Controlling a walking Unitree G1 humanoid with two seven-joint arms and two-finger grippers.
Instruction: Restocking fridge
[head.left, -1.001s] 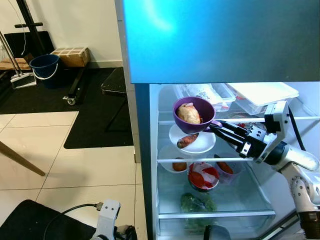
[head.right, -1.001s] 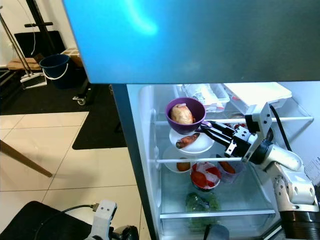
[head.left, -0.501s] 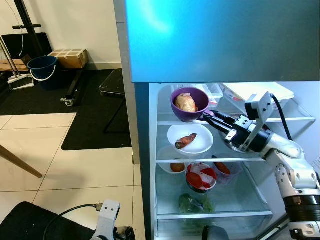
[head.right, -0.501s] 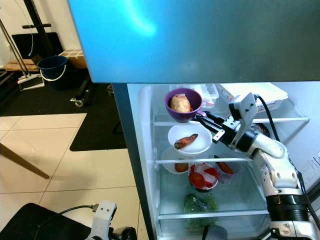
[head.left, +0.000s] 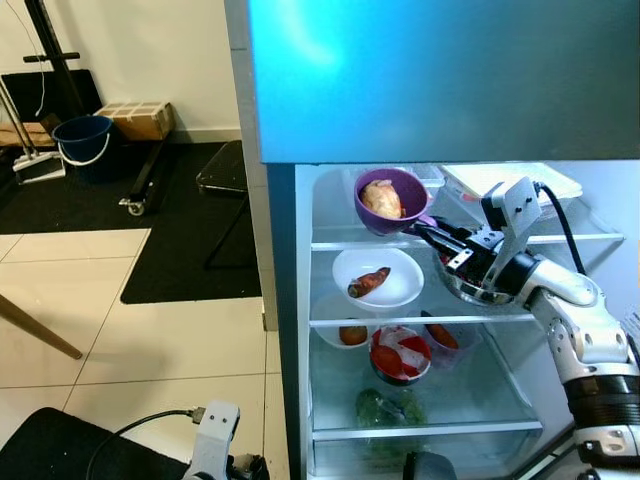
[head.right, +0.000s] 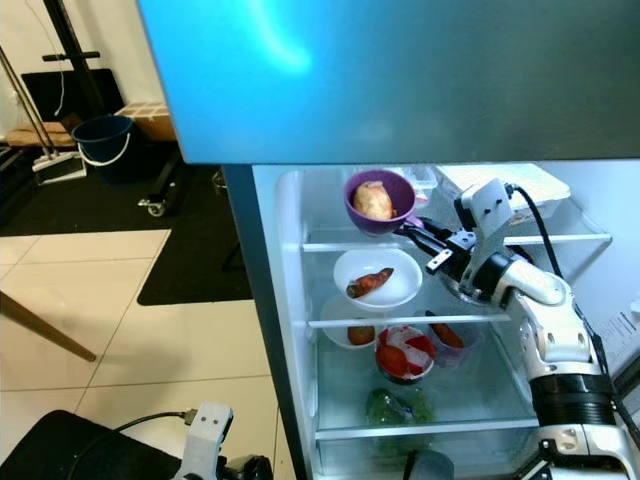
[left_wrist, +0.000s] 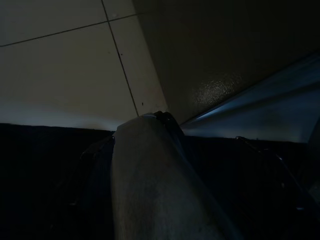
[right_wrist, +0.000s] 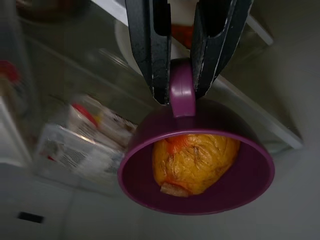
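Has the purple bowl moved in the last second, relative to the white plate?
Yes. The purple bowl, held by its handle in the right gripper, has gone up and deeper: it overlapped the white plate before and is now above the top shelf.

Purple bowl (head.left: 393, 200) with a short handle, tilted toward the camera, holding a yellow-orange wrapped lump (right_wrist: 194, 161), up at the fridge's (head.left: 300, 330) top shelf.

A home kitchen: an open fridge (head.left: 300, 330) stocked with food fills the right of the frame, tiled floor (head.left: 120, 300) at left, bucket (head.left: 82, 140) at upper left.
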